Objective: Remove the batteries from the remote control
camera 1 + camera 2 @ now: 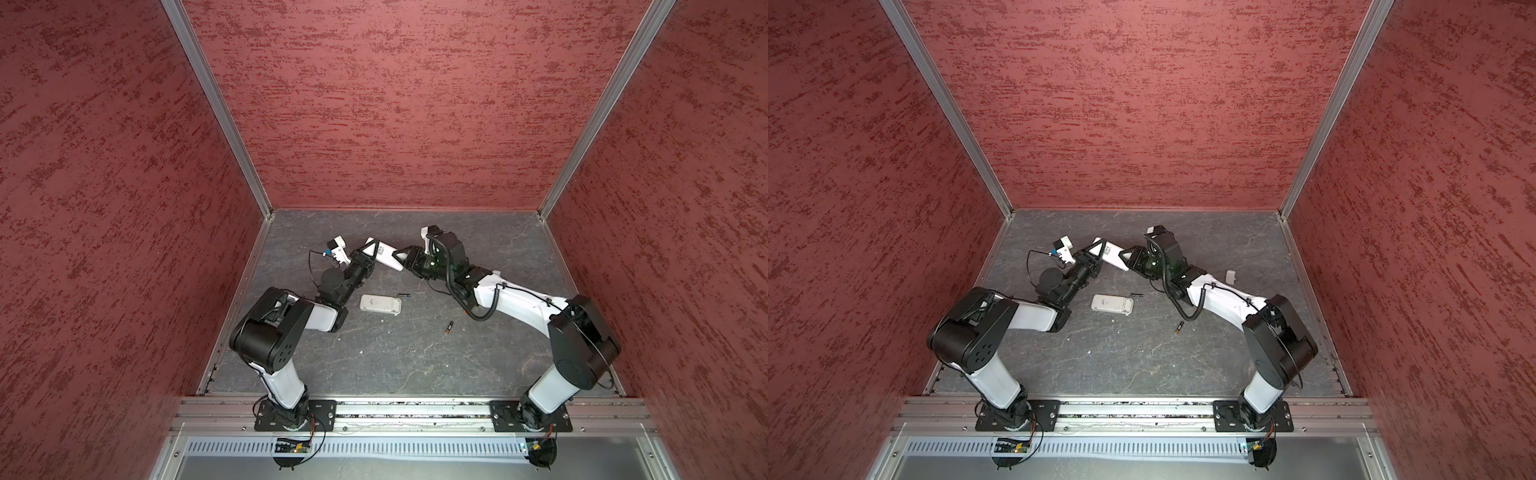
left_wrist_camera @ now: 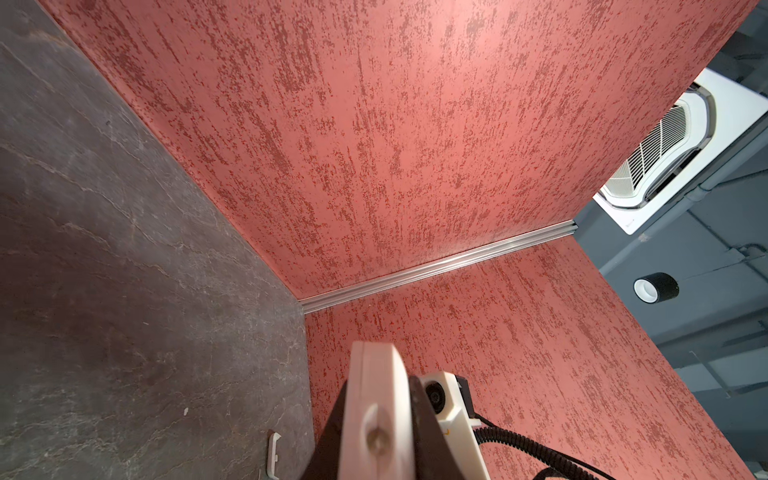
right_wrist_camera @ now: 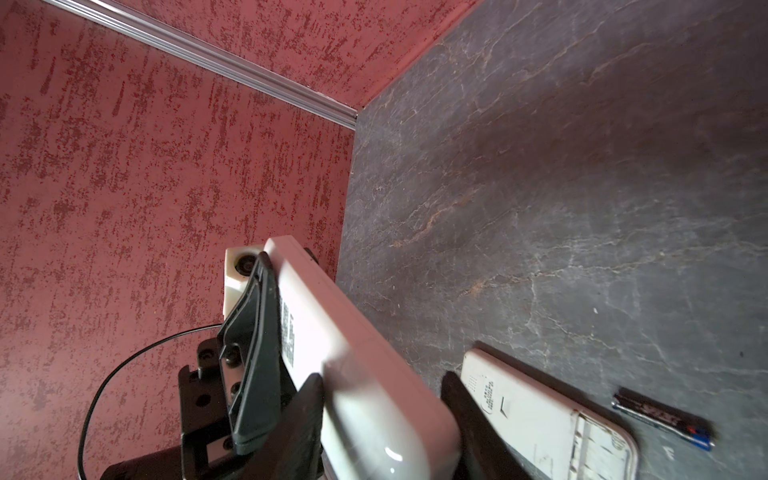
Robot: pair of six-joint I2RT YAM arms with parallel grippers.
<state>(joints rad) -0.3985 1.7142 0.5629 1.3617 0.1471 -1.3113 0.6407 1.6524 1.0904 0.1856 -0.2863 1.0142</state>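
Left hand (image 1: pixel 375 250) clenched on one end of the held remote (image 1: pixel 388 257), right hand (image 1: pixel 405 257) closed around the other end. The white unit hangs between them above the counter (image 1: pixel 395 365), well back from the robot's base. Gripping it at both ends looks meant to steady it, so that one hand can brace while the other works at the battery bay. Whether any cells remain inside cannot be told, since only its labelled face and edges show.

Below and nearer the base, a second remote (image 1: pixel 380 305) lies flat with its bay uncovered and apparently empty. Just beside its right end rests the blue-tipped battery (image 1: pixel 404 295), apart from both hands and on the counter beneath them. Farther right and nearer the base, the gold-ended battery (image 1: pixel 449 327) lies alone, well apart from the second remote and close under the right forearm. In a top view, a small white cover (image 1: pixel 1230 275) sits beyond that forearm, out of the way. Both loose batteries lie free of either hand — neither is touching them.
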